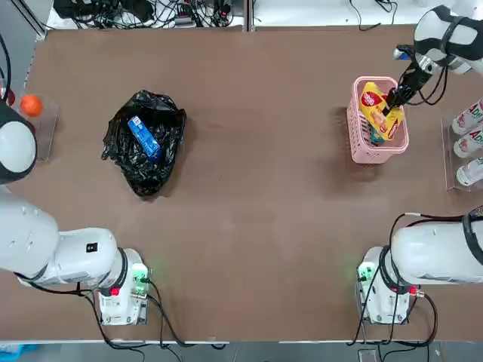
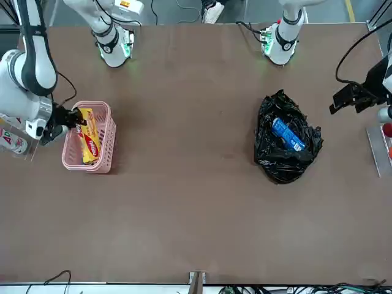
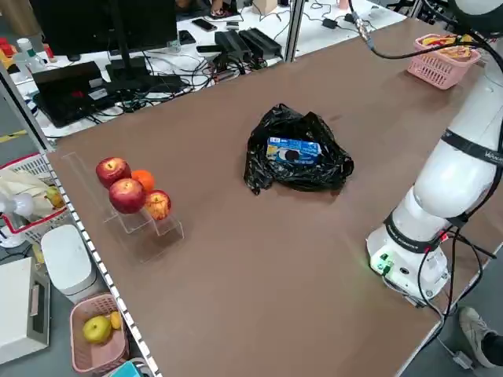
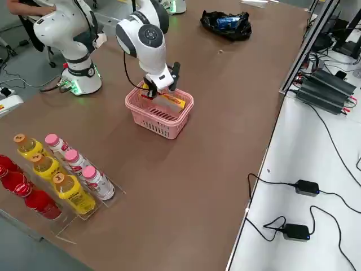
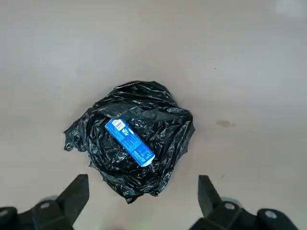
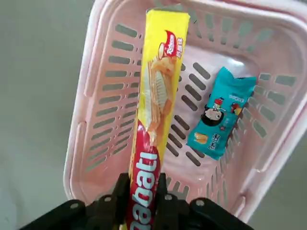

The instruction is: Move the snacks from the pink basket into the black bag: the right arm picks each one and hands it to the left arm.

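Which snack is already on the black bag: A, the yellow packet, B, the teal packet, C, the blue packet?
C: the blue packet lies on the bag, the right hand grips the yellow packet over the basket, and the teal packet lies inside it.

My two arms are glossy white with rounded shells and dark bands at the joints, each on a white base [image 1: 121,296] lit by a small green light with a red fitting beside it. Black cables trail from both bases and loop along the right arm [image 1: 441,34]. I see black, angular fingers [image 5: 76,194] on the left gripper [image 5: 143,196], and the right gripper [image 6: 144,201] is black too.
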Available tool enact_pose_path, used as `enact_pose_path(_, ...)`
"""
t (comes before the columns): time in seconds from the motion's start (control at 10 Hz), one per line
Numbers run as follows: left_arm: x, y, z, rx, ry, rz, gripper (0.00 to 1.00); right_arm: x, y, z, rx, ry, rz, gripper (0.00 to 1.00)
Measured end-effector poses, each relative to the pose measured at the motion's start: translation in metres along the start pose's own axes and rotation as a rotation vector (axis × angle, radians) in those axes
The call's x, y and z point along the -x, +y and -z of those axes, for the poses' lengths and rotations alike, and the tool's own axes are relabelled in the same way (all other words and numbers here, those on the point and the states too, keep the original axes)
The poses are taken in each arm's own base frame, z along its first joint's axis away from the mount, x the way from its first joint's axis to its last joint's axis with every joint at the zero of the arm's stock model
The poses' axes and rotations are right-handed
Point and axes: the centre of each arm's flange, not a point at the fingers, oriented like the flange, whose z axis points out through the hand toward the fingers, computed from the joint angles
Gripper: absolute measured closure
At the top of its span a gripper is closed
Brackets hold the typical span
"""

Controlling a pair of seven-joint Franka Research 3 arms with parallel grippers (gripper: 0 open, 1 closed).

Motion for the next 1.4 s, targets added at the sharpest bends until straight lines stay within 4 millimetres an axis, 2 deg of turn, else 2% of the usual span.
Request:
enact_pose_path(0.5, -0.003, -0.001, -0.005, 0.001, -0.008, 0.001, 0.00, -0.012, -0.018, 0.060, -0.021, -0.046, 0.051, 0.73)
enact_pose_path(0.7, -0.005, -0.003, -0.006, 0.001, -0.011, 0.007, 0.00, -0.024, -0.039, 0.092, -0.008, -0.042, 0.104, 0.73)
enact_pose_path(1.0, -0.010, -0.004, -0.015, 0.004, -0.028, 0.102, 0.00, -0.057, -0.104, 0.123, 0.037, -0.025, 0.243, 0.73)
enact_pose_path(1.2, -0.018, -0.002, -0.032, 0.024, -0.063, 0.170, 0.00, -0.073, -0.145, 0.135, 0.065, -0.005, 0.325, 0.73)
enact_pose_path(1.4, -0.026, 0.008, -0.052, 0.028, -0.100, 0.237, 0.00, -0.089, -0.193, 0.144, 0.095, 0.022, 0.418, 0.73)
